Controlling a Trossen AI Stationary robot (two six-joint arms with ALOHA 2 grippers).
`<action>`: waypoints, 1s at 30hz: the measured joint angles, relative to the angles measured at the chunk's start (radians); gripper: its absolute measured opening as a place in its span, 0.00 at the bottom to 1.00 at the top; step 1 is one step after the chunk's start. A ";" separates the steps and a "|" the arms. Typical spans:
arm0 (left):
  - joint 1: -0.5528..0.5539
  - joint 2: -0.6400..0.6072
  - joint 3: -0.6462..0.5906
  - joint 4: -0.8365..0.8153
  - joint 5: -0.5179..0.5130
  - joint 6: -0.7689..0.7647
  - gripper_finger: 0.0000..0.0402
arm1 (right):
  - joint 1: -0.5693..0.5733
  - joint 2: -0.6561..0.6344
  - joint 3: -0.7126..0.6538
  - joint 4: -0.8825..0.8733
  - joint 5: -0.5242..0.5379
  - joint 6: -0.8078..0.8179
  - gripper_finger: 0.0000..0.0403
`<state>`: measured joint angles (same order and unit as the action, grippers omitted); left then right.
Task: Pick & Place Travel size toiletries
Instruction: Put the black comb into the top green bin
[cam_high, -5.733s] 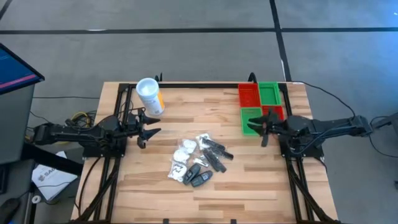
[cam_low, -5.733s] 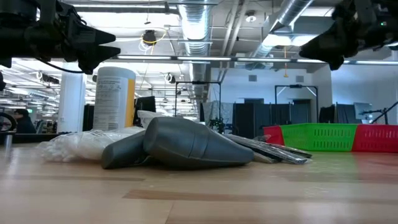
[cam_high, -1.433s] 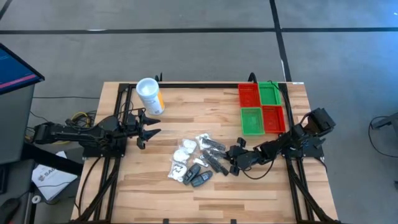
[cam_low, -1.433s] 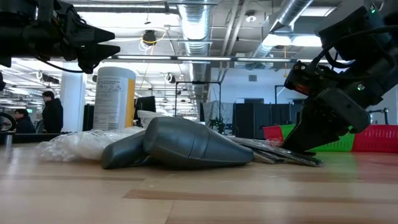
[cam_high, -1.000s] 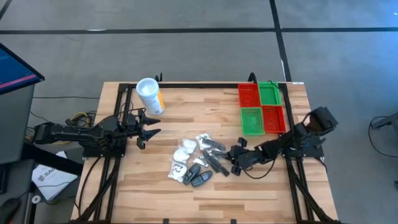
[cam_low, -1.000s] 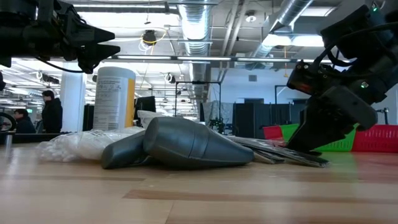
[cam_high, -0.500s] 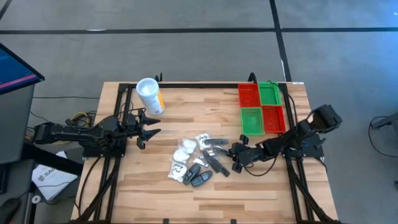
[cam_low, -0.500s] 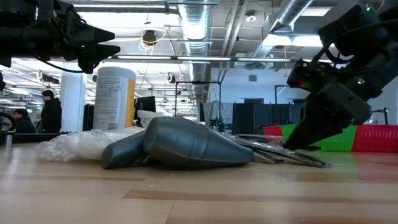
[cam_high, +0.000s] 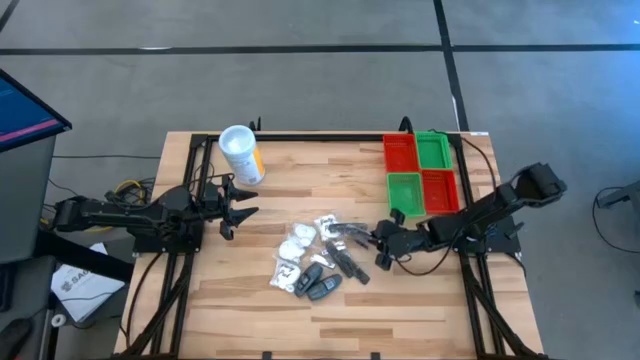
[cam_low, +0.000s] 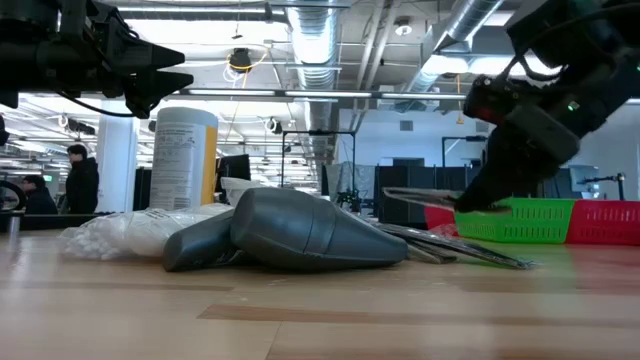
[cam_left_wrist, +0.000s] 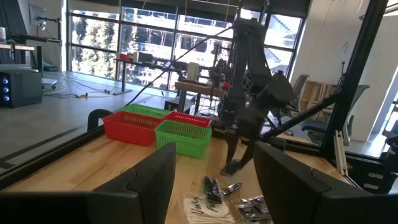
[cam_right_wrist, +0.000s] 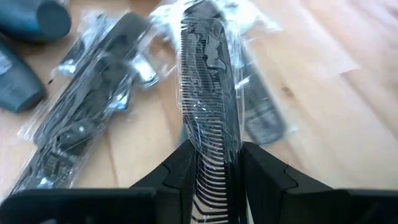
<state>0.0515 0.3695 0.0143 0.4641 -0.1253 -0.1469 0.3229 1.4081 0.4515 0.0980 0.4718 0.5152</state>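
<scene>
Gripping a wrapped black comb (cam_right_wrist: 208, 81) between its two fingers (cam_right_wrist: 177, 168), the right gripper (cam_high: 384, 243) has it clear of the table (cam_high: 300, 310), lifted just beside the pile of toiletries (cam_high: 318, 258) near the table's middle. The right wrist view gives the close look: comb teeth inside clear film, the shaft clamped at one end and sticking straight out past the fingertips, with more wrapped dark pieces and two grey tubes (cam_right_wrist: 25, 56) lying on the wood below. The low view adds what the overhead cannot, the comb (cam_low: 425, 197) held level in the air, above the pile, with a big grey tube (cam_low: 310, 232) lying nearest the camera. From above, the pile shows white packets (cam_high: 296, 243) on its left and dark tubes toward the near edge. Further back, red and green bins (cam_high: 421, 172) sit at the far right corner, and a white canister (cam_high: 241, 154) stands near the far left. The left gripper (cam_high: 240, 205) hangs by the left edge, fingers spread wide, nothing in them. Beyond the butcher-block table: grey floor, and in the low view ceiling ducts, lights and a person (cam_low: 82, 180) standing far off.
</scene>
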 joint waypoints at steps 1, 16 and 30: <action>0.000 0.000 0.000 0.000 0.000 0.000 0.52 | -0.009 -0.021 0.000 -0.018 0.001 0.000 0.24; 0.000 0.000 0.000 0.000 0.000 0.000 0.52 | -0.195 -0.307 0.001 -0.224 0.002 -0.002 0.24; 0.000 0.000 0.000 0.000 0.000 -0.001 0.52 | -0.473 -0.473 0.002 -0.392 0.002 -0.002 0.24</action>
<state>0.0513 0.3695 0.0143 0.4644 -0.1253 -0.1474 -0.1501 0.9348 0.4534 -0.2939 0.4736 0.5133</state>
